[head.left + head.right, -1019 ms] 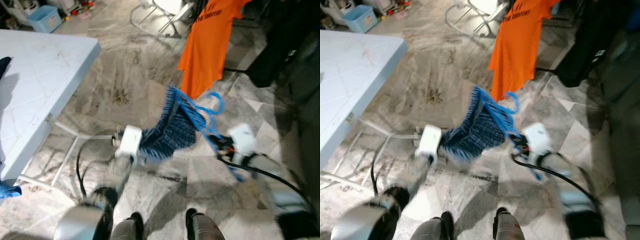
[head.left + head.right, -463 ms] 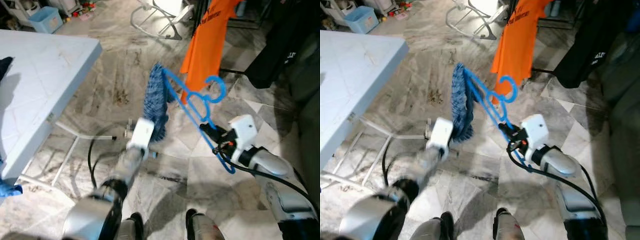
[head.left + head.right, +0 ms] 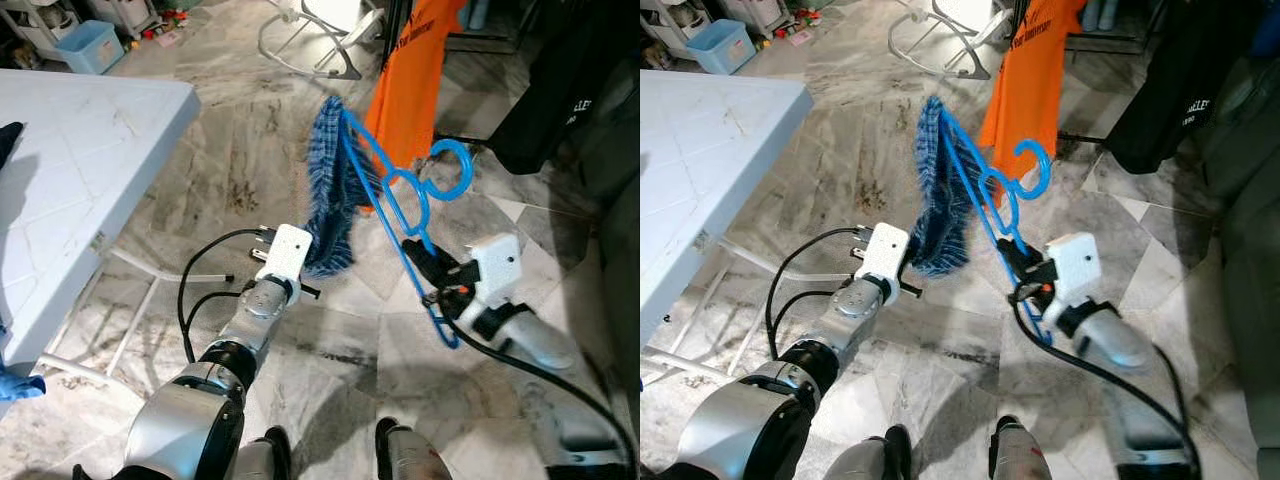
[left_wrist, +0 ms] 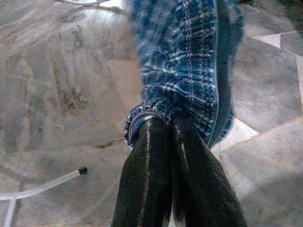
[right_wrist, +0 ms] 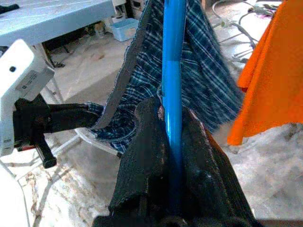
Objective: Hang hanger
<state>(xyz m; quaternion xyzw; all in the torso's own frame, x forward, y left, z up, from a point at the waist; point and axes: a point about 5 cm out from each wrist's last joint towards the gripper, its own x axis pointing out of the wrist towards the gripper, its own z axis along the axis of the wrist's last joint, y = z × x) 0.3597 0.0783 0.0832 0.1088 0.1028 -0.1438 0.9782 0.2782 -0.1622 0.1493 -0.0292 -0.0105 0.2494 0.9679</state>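
A blue plastic hanger stands tilted over the marble floor, hook to the right and close to the orange T-shirt. My right gripper is shut on its lower bar, also seen as the hanger bar between my right gripper's pads. A blue plaid garment drapes from the hanger's upper end. My left gripper is shut on the garment's lower hem; the plaid garment bunches at my left gripper's tips.
An orange T-shirt and a black garment hang at the back right. A white folding table stands on the left, its legs by my left arm. A blue bin and a white curved frame sit further back.
The right gripper has raised the hanger and tipped it more upright, toward the orange T-shirt. The plaid garment, earlier spread between the grippers, now hangs narrow. The left gripper still holds its hem.
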